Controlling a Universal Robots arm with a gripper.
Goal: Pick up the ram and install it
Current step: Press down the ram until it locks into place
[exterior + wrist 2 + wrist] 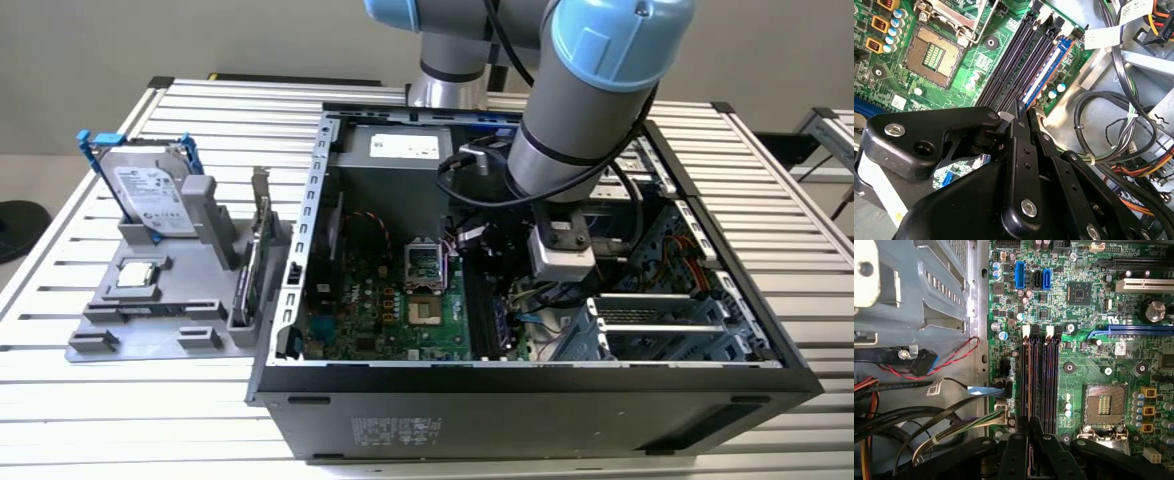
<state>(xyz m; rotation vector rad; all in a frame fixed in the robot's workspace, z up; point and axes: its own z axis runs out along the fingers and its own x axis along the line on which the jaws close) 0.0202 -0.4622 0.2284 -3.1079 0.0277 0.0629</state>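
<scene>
In the second wrist view the ram (1049, 64) is seen edge-on as a blue strip standing along the memory slot farthest from the processor socket (936, 55). The other memory slots (1014, 60), between it and the socket, lie bare. The pincer (1021, 111) is drawn nearly closed, and its tips appear to be pinched on the end of the ram that lies away from the white slot clips (1041, 15). How deep the stick sits cannot be told.

The pick-up is judged done and the installing step is in hand, with the arm lowered into the open computer case (534, 400) on the bench (134, 420). Seating is judged to call for the stick to be kept square to its slot and pressed straight down, evenly along its length, until the clips close. A tilted push could jam one end.
</scene>
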